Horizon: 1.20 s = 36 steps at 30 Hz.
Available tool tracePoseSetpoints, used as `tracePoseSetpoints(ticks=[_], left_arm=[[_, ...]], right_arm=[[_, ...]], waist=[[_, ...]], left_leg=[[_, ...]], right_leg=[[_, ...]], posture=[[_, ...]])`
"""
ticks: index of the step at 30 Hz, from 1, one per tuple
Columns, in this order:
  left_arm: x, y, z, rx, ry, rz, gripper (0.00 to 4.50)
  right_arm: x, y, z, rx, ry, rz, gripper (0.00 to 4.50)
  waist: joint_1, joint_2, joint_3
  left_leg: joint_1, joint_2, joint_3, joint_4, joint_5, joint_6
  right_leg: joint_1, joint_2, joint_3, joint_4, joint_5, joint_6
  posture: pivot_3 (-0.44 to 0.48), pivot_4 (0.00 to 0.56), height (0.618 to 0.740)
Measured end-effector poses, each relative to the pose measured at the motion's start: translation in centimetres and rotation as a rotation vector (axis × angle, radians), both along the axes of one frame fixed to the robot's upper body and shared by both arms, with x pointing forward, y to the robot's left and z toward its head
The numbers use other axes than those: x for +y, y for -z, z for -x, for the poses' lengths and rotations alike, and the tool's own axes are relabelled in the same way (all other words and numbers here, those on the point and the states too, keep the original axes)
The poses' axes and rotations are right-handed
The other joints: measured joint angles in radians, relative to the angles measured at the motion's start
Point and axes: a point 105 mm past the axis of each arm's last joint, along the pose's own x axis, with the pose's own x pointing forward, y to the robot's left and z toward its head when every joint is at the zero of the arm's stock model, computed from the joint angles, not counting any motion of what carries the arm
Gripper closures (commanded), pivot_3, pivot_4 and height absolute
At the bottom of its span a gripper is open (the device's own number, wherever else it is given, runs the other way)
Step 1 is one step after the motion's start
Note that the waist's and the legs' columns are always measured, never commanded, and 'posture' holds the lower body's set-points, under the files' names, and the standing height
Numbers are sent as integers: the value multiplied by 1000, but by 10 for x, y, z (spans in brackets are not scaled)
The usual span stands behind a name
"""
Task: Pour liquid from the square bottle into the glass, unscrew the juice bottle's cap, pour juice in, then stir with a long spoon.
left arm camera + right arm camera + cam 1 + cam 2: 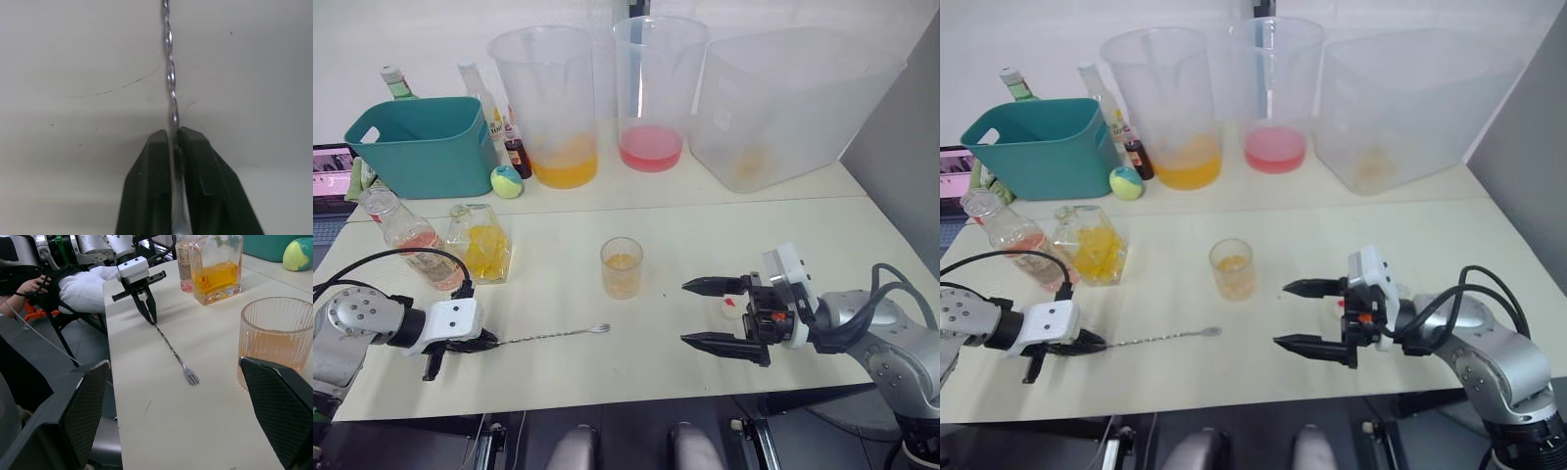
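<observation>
Left gripper (481, 342): your fingers clamp the long thin silver twisted-stem spoon (553, 336), lying flat on the table.
Right gripper (713, 314): your fingers spread apart, beside the small clear ribbed glass (622, 267).

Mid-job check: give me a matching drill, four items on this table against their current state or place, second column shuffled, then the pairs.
1. long spoon
2. glass
3. right gripper
4. square bottle

A. open, above the table
B. upright beside the juice bottle
C. pinched at its stem end by the left gripper
D. standing mid-table, a little orange liquid inside

Pairs: 1-C, 2-D, 3-A, 4-B
</observation>
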Motion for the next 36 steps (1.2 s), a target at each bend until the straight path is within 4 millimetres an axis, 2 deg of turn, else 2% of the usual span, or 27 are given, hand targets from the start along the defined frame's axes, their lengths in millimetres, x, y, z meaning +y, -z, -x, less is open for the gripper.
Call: tracePoseSetpoints(ticks=[7, 10, 13, 17, 21, 23, 27, 29, 33, 36], left_arm=[[-9, -2, 7, 35, 39, 59, 4453], [-25, -4, 15, 94, 79, 166, 4453], [-44, -19, 14, 103, 74, 318, 4453], [-67, -53, 12, 87, 45, 533, 4453], [-92, -64, 15, 122, -14, 708, 4453], [-103, -66, 16, 137, -47, 773, 4453], [-131, -80, 13, 124, -66, 918, 4453], [-138, -83, 11, 126, -87, 957, 4453], [-143, -84, 10, 123, -116, 977, 4453], [-147, -83, 10, 123, -128, 985, 4453]], right_arm=[[0, -3, -2, -13, 9, 1, 0], [-1, -1, -2, -3, 14, 14, 0], [-6, 6, -1, 31, 21, 42, 0], [-12, 19, -1, 89, 45, 65, 0], [-14, 32, 4, 130, 34, 131, 0], [-6, 24, 1, 123, 37, 88, 0], [31, -16, -15, 67, 76, -145, 0], [45, -26, -19, 112, 103, -245, 0], [59, -34, -26, 216, 163, -340, 0], [58, -43, -30, 302, 188, -426, 0]], waist=[[1, 0, 0], [3, -1, 1], [9, -3, 1], [6, -4, 2], [3, -3, 2], [-1, -4, 2], [3, -4, 2], [4, -4, 2], [9, -4, 2], [9, -4, 2]], left_leg=[[-1, 0, 0, 0, 0, 0], [-4, 0, 0, 1, 0, 0], [-5, 0, -1, 3, 0, 0], [-4, 0, -1, 4, 0, 0], [-4, 1, -1, 4, 0, 0], [-4, 2, -1, 4, 0, 0], [-3, 5, -4, 4, 0, 0], [-3, 5, -5, 4, 0, 0], [-5, 1, -11, 4, 0, -1], [-6, 1, -11, 4, 1, -1]], right_leg=[[0, 0, 0, 0, 0, 0], [-3, 0, 0, 0, 0, 0], [-3, 0, -1, 0, 0, 0], [-2, 0, 0, 0, 0, 0], [-2, 1, 0, 1, 0, 0], [-2, 2, 1, 1, 1, -2], [-2, 6, 1, 1, 3, -5], [-3, 6, 1, 1, 4, -6], [-8, 4, 2, 7, 4, -6], [-10, 4, 2, 8, 4, -6]], posture=[[0, 150, 729], [0, 150, 729], [0, 150, 729], [0, 150, 729], [0, 150, 729], [0, 150, 729], [0, 150, 729], [0, 150, 729], [0, 150, 729], [0, 150, 729]])
